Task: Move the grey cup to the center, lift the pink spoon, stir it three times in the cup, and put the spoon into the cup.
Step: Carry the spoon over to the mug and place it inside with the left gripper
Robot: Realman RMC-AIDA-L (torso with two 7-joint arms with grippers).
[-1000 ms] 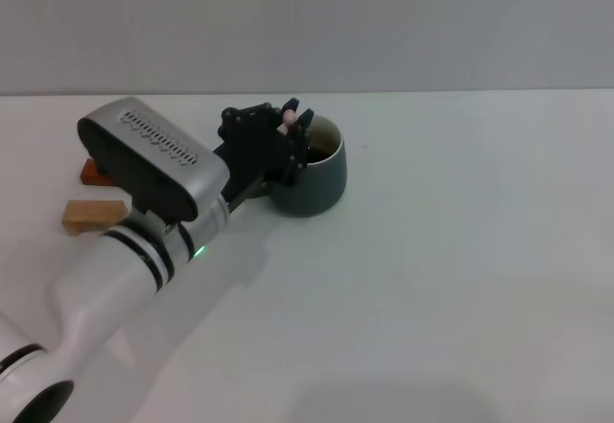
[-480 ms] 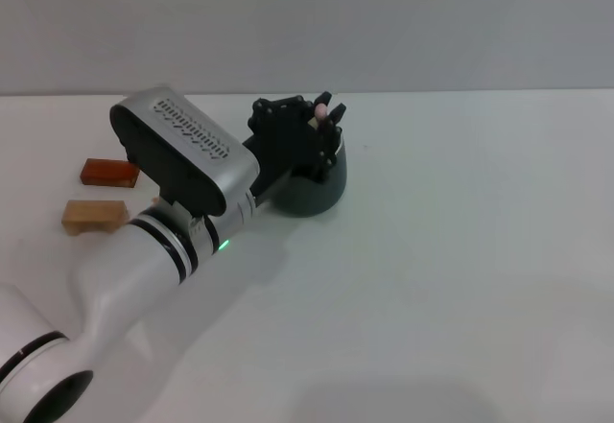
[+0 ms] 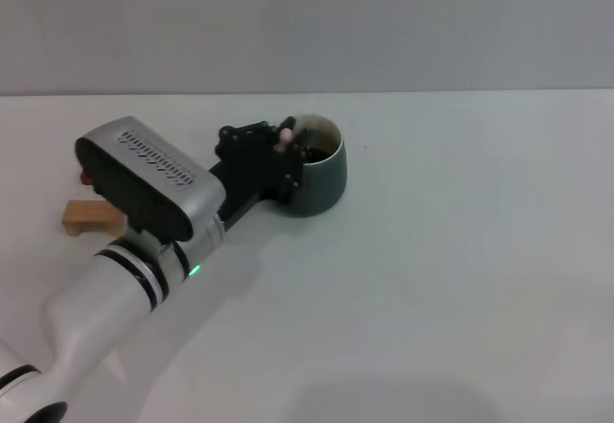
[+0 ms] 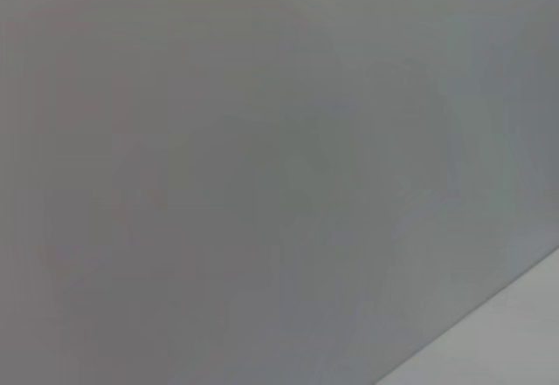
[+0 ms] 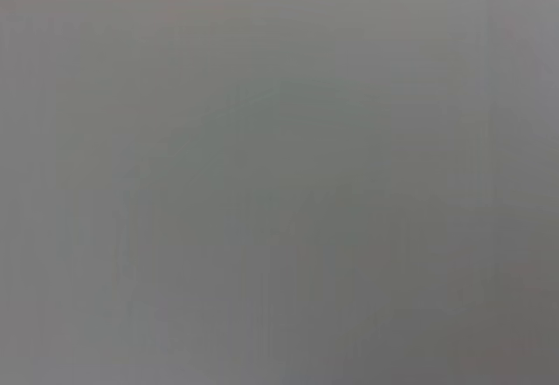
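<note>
I count one grey cup on my head camera, one pink spoon, and two small blocks off on my left: a tan block lying in plain sight, and a reddish-brown block showing only as a sliver behind the arm's silver housing. One arm is in the picture, the left; the right arm does not appear anywhere.

The cup sits a little left of the middle of the white table, toward the far side. My left gripper is up against the cup's left rim, its dark fingers closed on the pink spoon, whose pale pink handle end pokes up between them. The spoon runs down past the rim into the cup.

The table is plain white and matte, and a flat grey wall stands behind it, meeting it in a straight line across the view.

The spoon's neck and bowl are hidden by the gripper and the cup's wall. I cannot find the cup's handle from here. The inside of the cup looks dark. The left wrist view gives me only grey wall with a pale corner of table; the right wrist view is flat grey, nothing to pick out.
</note>
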